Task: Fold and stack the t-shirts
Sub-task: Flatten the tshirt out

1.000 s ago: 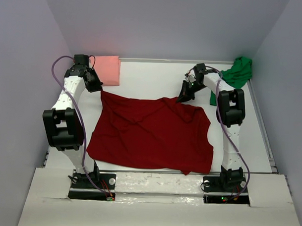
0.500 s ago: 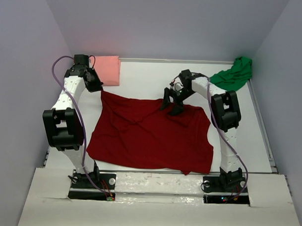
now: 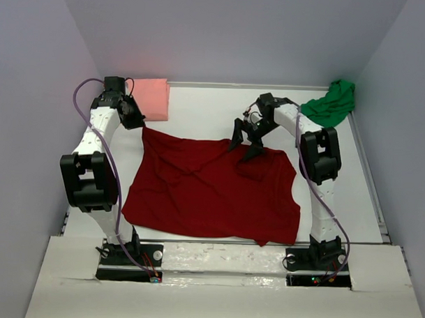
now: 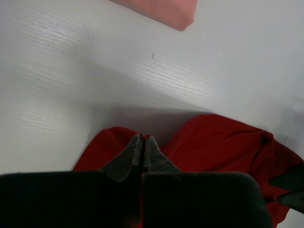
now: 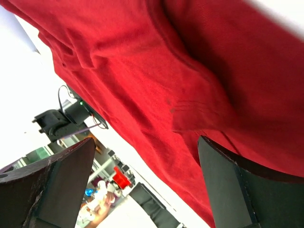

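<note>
Dark red t-shirt (image 3: 211,190) is the one I've got hold of right now. It's spread across the middle of the white table (image 3: 200,110), pretty wrinkled, with creases running through it and its near edge close to my two bases. My left gripper (image 3: 137,123) is clamped tight on the far-left corner. On the left wrist camera the two fingers (image 4: 127,159) are pressed together with red cloth bunched around the tips. From above, that corner is drawn out to a point toward the gripper.

My right gripper (image 3: 244,145) is spread wide with nothing in it. It sits over the far edge of the same shirt, a bit right of centre. On the right wrist camera the fingers (image 5: 61,185) stand either side of a patch of red fabric with a stitched hem line across it. Honestly can't tell if the tips are touching the cloth or hanging just above it.

Salmon pink t-shirt (image 3: 153,97) is folded into a neat rectangle in the far-left corner. It's just beyond my left gripper, with bare table between it and the red one. Bright green t-shirt (image 3: 331,104) is a crumpled heap tucked into the far-right corner, well apart from the red shirt.
</note>
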Controlling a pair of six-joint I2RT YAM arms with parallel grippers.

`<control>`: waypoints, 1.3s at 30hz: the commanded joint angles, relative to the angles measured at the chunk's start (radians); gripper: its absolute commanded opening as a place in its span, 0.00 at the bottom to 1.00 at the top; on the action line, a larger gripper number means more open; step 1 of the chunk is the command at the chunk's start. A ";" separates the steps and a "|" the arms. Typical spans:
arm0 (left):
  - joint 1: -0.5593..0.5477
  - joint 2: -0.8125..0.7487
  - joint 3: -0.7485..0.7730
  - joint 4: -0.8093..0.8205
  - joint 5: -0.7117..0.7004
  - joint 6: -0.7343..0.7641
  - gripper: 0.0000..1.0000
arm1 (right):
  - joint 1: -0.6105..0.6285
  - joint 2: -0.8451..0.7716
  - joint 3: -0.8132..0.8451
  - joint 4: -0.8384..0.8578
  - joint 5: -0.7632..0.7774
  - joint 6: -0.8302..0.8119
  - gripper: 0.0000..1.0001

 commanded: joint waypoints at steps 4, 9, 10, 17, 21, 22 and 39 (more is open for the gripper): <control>-0.001 -0.003 0.009 0.014 0.018 0.015 0.00 | -0.043 -0.065 0.033 -0.069 0.102 -0.044 0.89; -0.001 -0.002 0.009 0.016 0.023 0.021 0.00 | -0.043 -0.247 -0.196 0.051 0.199 -0.021 0.83; -0.001 0.000 0.007 0.016 0.023 0.020 0.00 | -0.043 -0.282 -0.232 0.107 0.210 -0.014 0.82; -0.001 0.006 0.009 0.013 0.029 0.029 0.00 | -0.043 -0.641 -0.537 0.310 0.400 0.024 0.67; -0.001 0.010 0.010 0.010 0.034 0.035 0.00 | -0.043 -0.721 -0.666 0.310 0.467 0.044 0.64; -0.001 0.010 0.010 0.008 0.035 0.038 0.00 | -0.043 -0.729 -0.683 0.315 0.473 0.048 0.62; -0.001 0.017 0.035 -0.013 0.031 0.081 0.00 | -0.004 -0.632 -0.721 0.422 0.484 0.113 0.59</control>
